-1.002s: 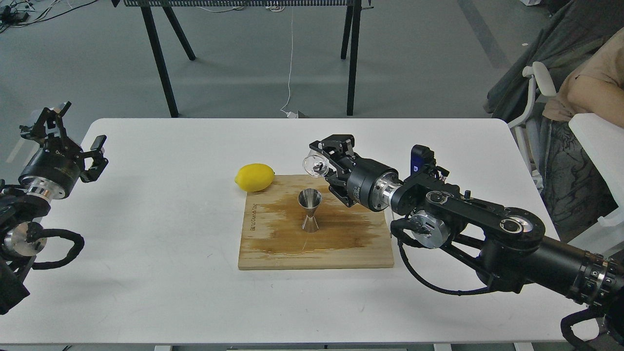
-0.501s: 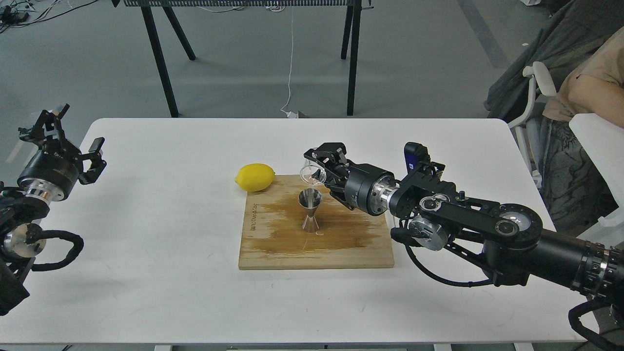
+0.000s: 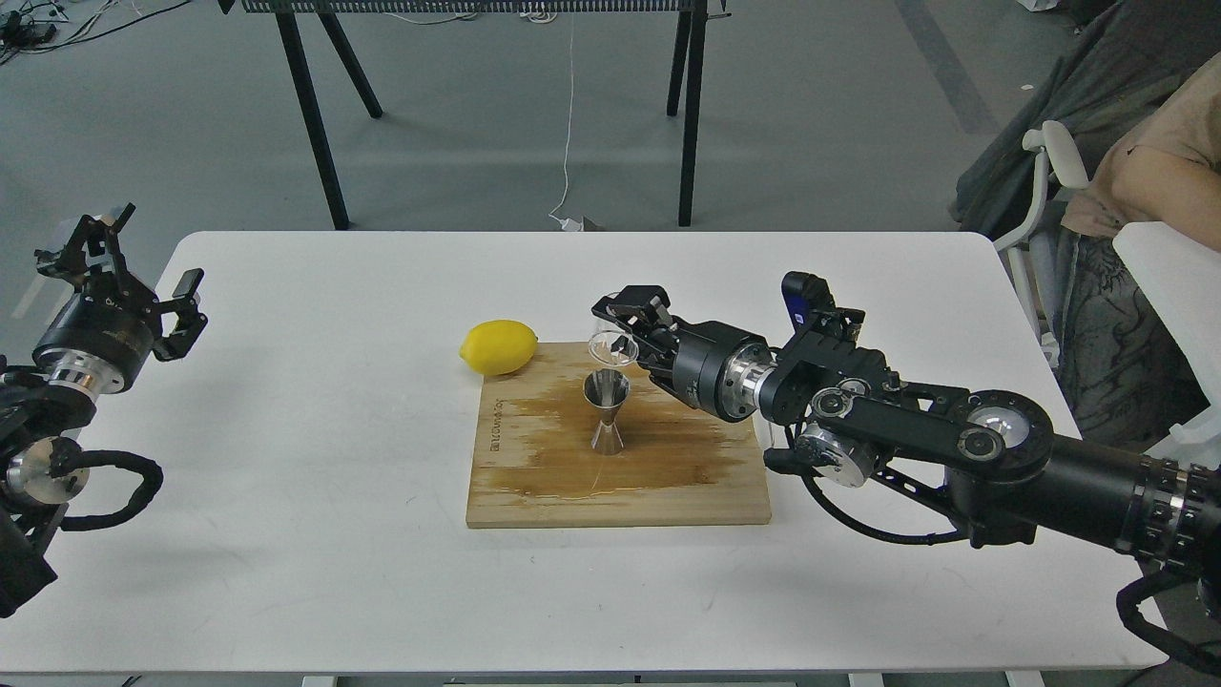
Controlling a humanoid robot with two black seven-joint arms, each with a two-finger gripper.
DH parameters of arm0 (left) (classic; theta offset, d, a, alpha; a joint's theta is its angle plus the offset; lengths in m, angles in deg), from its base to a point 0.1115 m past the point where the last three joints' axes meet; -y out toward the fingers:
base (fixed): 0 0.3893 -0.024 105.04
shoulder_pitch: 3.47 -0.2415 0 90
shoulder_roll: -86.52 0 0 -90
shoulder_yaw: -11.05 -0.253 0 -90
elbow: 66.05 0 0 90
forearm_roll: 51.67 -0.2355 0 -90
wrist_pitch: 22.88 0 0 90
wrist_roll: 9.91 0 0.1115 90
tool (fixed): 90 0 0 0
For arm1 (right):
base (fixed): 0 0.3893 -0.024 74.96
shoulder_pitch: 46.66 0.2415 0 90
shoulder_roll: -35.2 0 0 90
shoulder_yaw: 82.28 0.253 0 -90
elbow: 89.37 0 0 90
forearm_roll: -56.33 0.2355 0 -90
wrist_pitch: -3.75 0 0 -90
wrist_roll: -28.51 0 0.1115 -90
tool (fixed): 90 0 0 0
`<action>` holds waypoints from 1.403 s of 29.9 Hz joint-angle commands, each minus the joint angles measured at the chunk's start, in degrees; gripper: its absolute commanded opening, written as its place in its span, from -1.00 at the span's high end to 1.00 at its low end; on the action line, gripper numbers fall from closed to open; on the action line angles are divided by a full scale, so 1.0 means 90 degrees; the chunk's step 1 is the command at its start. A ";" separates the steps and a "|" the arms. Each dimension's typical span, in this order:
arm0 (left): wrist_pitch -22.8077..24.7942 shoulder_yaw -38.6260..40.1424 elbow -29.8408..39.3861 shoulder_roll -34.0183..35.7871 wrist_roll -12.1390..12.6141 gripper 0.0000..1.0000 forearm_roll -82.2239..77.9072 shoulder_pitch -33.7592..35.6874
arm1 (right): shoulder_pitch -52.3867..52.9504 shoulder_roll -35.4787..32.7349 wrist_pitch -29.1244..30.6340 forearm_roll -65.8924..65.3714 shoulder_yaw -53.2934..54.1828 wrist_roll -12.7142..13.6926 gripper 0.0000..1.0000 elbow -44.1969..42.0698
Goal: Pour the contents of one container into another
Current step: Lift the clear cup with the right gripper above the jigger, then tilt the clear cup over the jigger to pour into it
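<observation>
The steel jigger (image 3: pixel 607 410) stands upright near the middle of the wet wooden board (image 3: pixel 534 477). My right gripper (image 3: pixel 622 329) is shut on the clear cup (image 3: pixel 610 347). The cup is tipped toward the jigger, just behind and above the jigger's mouth, high over the board's far edge. The cup does not touch the board. My left gripper (image 3: pixel 119 262) hangs open off the table's left edge, far from both containers, with nothing in it.
A yellow lemon (image 3: pixel 498 346) lies on the white table (image 3: pixel 315 534) against the board's far left corner. A person sits in a chair (image 3: pixel 1049 181) past the table's right end. Black trestle legs (image 3: pixel 315 124) stand on the floor behind the table.
My right gripper has tipped the clear cup further toward the jigger and lowered it leftward, behind and above the jigger. The left arm has barely moved.
</observation>
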 commanded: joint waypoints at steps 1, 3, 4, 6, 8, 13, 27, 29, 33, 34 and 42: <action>0.0000 0.0000 -0.0009 -0.0009 0.0000 -0.97 0.0009 0.0000 | 0.0081 0.0000 0.0029 0.0000 -0.0055 0.0000 0.23 -0.0005; 0.0000 0.0000 0.0001 -0.0009 0.0000 -0.97 0.0009 0.0000 | 0.0100 0.0000 0.0030 0.0000 -0.0084 0.0000 0.23 -0.0005; 0.0000 0.0000 0.0001 0.0001 0.0000 -0.97 0.0009 0.0000 | 0.0129 0.0000 0.0039 0.0000 -0.0123 0.0000 0.23 0.0005; 0.0000 0.0000 0.0001 -0.0009 0.0000 -0.97 0.0009 0.0000 | 0.0227 0.0000 0.0030 0.0000 -0.0250 0.0000 0.23 -0.0005; 0.0000 0.0000 0.0001 -0.0009 0.0000 -0.97 0.0009 0.0000 | 0.0286 0.0000 0.0039 -0.0010 -0.0358 -0.0010 0.23 -0.0005; 0.0000 0.0000 0.0001 -0.0009 0.0000 -0.97 0.0009 0.0000 | 0.0335 -0.0010 0.0039 -0.0029 -0.0417 -0.0010 0.23 -0.0005; 0.0000 0.0000 0.0001 -0.0009 0.0000 -0.97 0.0019 0.0000 | 0.0462 0.0010 0.0039 -0.0381 -0.0758 -0.0010 0.22 -0.0142; 0.0000 0.0000 0.0001 -0.0009 0.0000 -0.97 0.0019 0.0000 | 0.0500 0.0010 0.0039 -0.0381 -0.0836 -0.0010 0.22 -0.0142; 0.0000 0.0010 0.0001 -0.0009 0.0000 -0.97 0.0019 0.0000 | 0.0540 0.0010 0.0049 -0.0381 -0.0876 -0.0010 0.22 -0.0142; 0.0000 0.0010 0.0001 -0.0009 0.0000 -0.97 0.0019 0.0000 | 0.0549 0.0010 0.0049 -0.0401 -0.0876 -0.0020 0.22 -0.0142; 0.0000 0.0010 -0.0009 -0.0028 0.0000 -0.97 0.0019 0.0000 | 0.0754 0.0029 0.0068 -0.0430 -0.1158 -0.0049 0.22 -0.0132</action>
